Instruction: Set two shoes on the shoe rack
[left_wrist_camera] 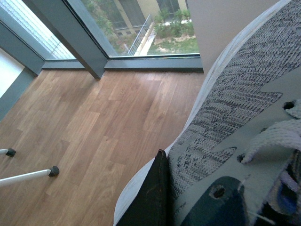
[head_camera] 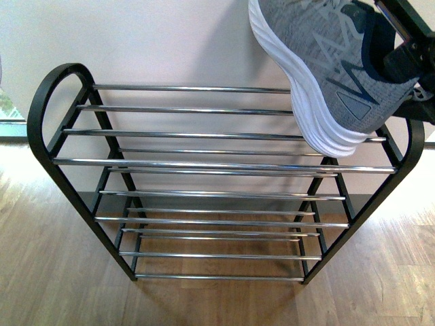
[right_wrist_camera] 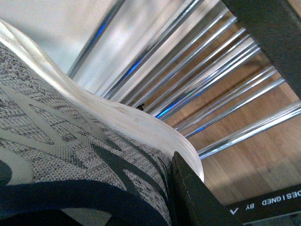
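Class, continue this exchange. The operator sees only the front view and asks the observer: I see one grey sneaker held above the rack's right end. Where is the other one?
Observer: The left wrist view shows the left claw's finger against the second sneaker, above wooden floor.
Operator: Any rack there?
Observer: None in view; only a window beyond.
Operator: And my shoe's grip?
Observer: The right claw's finger presses the first sneaker on its knit side.
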Controlling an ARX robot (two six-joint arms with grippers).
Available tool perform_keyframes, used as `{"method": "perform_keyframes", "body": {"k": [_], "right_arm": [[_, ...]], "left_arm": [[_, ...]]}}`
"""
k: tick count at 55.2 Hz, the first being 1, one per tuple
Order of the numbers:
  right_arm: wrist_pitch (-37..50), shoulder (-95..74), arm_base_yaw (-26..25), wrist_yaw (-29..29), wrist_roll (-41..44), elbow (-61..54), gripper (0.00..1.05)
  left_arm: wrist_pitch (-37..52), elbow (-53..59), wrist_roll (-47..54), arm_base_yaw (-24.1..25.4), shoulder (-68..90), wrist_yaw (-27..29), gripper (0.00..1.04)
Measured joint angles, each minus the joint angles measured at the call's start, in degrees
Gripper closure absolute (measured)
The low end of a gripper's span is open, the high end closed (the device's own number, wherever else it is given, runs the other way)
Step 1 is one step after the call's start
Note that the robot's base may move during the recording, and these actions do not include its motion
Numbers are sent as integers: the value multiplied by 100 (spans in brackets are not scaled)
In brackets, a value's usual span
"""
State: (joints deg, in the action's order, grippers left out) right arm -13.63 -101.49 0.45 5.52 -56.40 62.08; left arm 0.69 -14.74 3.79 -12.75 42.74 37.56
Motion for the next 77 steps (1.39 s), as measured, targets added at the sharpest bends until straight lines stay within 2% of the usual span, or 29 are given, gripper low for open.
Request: {"method": "perform_keyframes", "body": {"k": [26, 50, 54, 60, 77], "right_arm": [[-511, -201, -164, -522, -726, -72, 98], [-463, -120, -247, -546, -938, -109, 98], [-404, -98, -251, -527, -933, -114, 88], [-374, 103, -278, -457, -935, -107, 63], [-560, 435, -442, -378, -474, -52, 14]], "left_arm": [[2, 0, 0, 0, 0, 0, 103], [2, 0, 0, 0, 0, 0, 103], [0, 0, 0, 0, 0, 0, 103], [2, 0, 0, 0, 0, -2, 103], [2, 0, 0, 0, 0, -2, 103]]}}
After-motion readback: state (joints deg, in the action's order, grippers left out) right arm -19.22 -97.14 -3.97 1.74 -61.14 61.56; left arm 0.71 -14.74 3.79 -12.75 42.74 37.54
